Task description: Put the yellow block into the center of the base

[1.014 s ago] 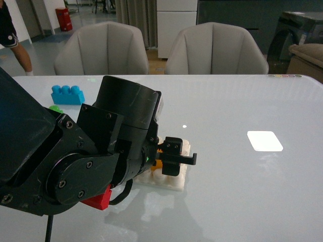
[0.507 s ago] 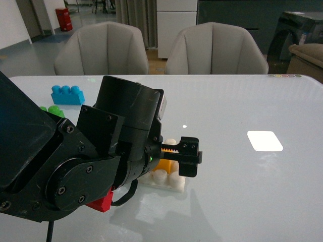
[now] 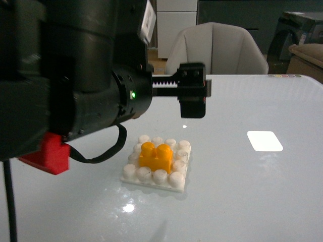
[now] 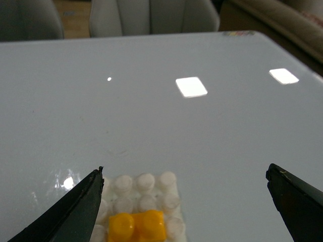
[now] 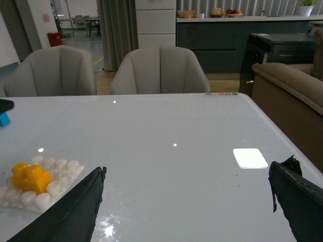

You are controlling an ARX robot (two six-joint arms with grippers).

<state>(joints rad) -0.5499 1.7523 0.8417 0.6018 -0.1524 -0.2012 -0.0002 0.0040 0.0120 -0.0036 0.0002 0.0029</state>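
The white table [image 3: 262, 191] runs wide and bare from the base toward 3 o'clock in the front view, where only a bright square light patch [image 3: 264, 140] lies on the glossy top; its far edge shows at 12 o'clock in front of a grey padded chair [image 3: 218, 48]. Toward 6 o'clock the surface is likewise open down to the picture's lower border.

The base [image 3: 157, 164], a white studded plate, lies flat on the table near the middle of the front view. The yellow block [image 3: 156, 156] sits on its centre studs, upright, ringed by free white studs on all visible sides. The right wrist view shows the same pair at about 8 o'clock, the block [image 5: 30, 176] on the base [image 5: 48, 189], with a sliver of a blue brick [image 5: 4, 119] at 9 o'clock.

The left arm fills the front view from 9 to 12 o'clock, raised clear above the base. Its left gripper [image 4: 186, 201] is spread wide and grips nothing, both fingers well apart, and the base [image 4: 146, 194] is in sight between them. A red piece [image 3: 48, 154] shows at the arm's lower edge at 8 o'clock; it is part of the arm.

The right gripper [image 5: 186, 201] is also spread wide and bare, over open table.

No writing is readable.
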